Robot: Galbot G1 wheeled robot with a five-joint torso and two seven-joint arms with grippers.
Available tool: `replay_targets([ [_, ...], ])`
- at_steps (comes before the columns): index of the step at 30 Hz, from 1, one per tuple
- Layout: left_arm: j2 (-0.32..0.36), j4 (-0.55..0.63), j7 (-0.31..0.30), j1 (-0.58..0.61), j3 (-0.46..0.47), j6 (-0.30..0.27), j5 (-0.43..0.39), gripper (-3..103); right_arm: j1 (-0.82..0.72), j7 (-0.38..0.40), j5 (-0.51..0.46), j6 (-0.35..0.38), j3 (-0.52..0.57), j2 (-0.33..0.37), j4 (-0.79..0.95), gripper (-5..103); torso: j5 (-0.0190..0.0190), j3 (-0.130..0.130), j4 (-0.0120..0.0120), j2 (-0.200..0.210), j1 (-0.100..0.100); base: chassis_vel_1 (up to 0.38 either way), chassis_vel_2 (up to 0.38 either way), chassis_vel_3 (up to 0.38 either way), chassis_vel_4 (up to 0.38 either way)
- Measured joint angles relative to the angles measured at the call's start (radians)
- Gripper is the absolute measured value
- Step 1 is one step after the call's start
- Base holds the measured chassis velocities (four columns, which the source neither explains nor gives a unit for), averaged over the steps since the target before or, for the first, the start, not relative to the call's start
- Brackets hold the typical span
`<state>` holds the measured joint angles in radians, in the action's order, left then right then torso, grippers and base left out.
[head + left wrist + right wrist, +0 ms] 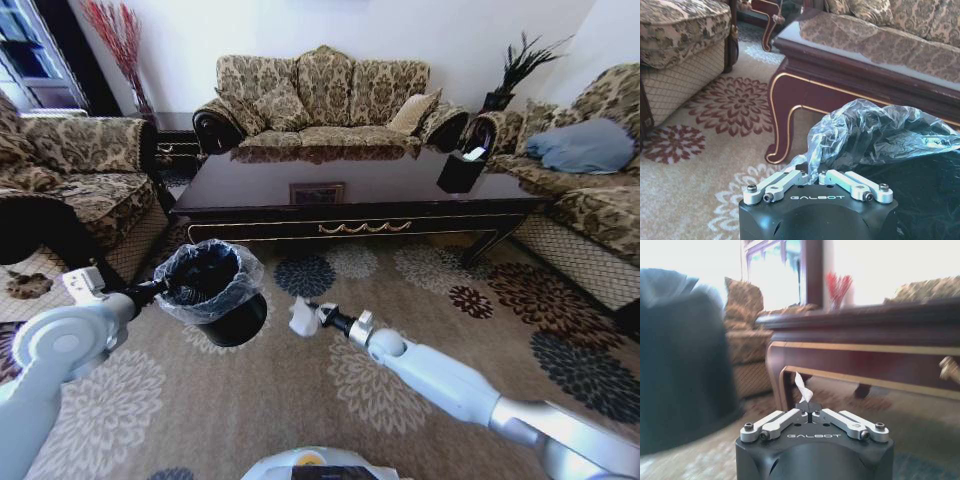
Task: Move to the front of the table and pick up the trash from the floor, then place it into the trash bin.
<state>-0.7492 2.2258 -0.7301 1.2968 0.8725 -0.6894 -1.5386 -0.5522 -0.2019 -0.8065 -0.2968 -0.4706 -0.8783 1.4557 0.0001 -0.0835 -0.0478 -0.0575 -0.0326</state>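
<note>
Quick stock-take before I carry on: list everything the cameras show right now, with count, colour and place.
Round black trash bin with crinkly clear plastic liner: one, lifted off the carpet at the robot's left, rim gripped.
Crumpled white tissue scrap: one, pinched at the tip of the right hand, beside the bin.
Long glossy dark wood coffee table with gold scroll trim: one, straight ahead.
Small black box holding white paper: one, on the table's right end.
Brown patterned sofas: three, behind and on either side of the table.
Beige floral carpet: one, underfoot.
Left hand: shut on the bin's rim.
Right hand: shut on the tissue.
</note>
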Motion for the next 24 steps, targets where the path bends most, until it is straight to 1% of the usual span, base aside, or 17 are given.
replay_targets([
  [2,-0.008,0.01,0.0,0.004,-0.009,0.0,0.006,4,0.003,0.018,-0.006,-0.004,0.03,0.008,0.016,0,0.0001,0.0,-0.0001,0.0,0.0,0.0,0.0,0.0,0.0],
  [5,-0.03,0.032,0.002,0.023,-0.026,0.0,0.021,4,0.03,0.053,-0.032,-0.029,0.063,0.018,0.031,0,0.0001,0.0,-0.0004,0.0,0.0,0.0,0.0,0.0,0.0],
  [8,-0.034,0.038,0.002,0.034,-0.034,0.001,0.029,4,0.045,0.061,-0.038,-0.039,0.068,0.018,0.032,0,0.0002,0.0,-0.0004,0.0,0.0,0.0,0.0,0.0,0.0],
  [10,-0.04,0.048,0.006,0.06,-0.045,0.003,0.057,4,0.07,0.068,-0.048,-0.044,0.072,0.015,0.033,0,0.0001,0.0,-0.0004,0.0,0.0,0.0,0.0,0.0,0.0],
  [11,-0.051,0.058,0.013,0.082,-0.053,0.003,0.08,4,0.099,0.072,-0.058,-0.045,0.073,0.008,0.034,0,0.0,0.0,0.0,0.0,0.0,0.0,0.0,0.0,0.0],
  [14,-0.066,0.067,0.015,0.098,-0.062,0.003,0.096,4,0.141,0.08,-0.069,-0.045,0.069,-0.002,0.035,0,0.0,0.0,0.0002,0.0,0.0,0.0,0.0,0.0,0.0],
  [16,-0.078,0.073,0.023,0.115,-0.072,0.009,0.113,4,0.201,0.089,-0.092,-0.045,0.055,-0.014,0.047,0,-0.0002,0.0,-0.0001,0.0,0.0,0.0,0.0,0.0,0.0],
  [17,-0.078,0.073,0.023,0.115,-0.072,0.009,0.113,4,0.201,0.089,-0.092,-0.045,0.055,-0.014,0.047,0,-0.0002,0.0,-0.0001,0.0,0.0,0.0,0.0,0.0,0.0],
  [19,-0.079,0.07,0.048,0.13,-0.085,0.031,0.142,4,0.264,0.096,-0.12,-0.042,0.038,-0.027,0.074,0,-0.0002,0.0,-0.0001,0.0,0.0,0.0,0.0,0.0,0.0],
  [23,-0.075,0.048,0.059,0.126,-0.102,0.045,0.157,4,0.321,0.107,-0.146,-0.033,0.017,-0.041,0.118,0,-0.0002,0.0,0.0001,0.0,0.0,0.0,0.0,0.0,0.0],
  [24,-0.075,0.031,0.06,0.116,-0.112,0.046,0.156,4,0.345,0.119,-0.161,-0.021,0.007,-0.052,0.15,0,-0.0003,0.0,0.0,0.0,0.0,0.0,0.0,0.0,0.0],
])
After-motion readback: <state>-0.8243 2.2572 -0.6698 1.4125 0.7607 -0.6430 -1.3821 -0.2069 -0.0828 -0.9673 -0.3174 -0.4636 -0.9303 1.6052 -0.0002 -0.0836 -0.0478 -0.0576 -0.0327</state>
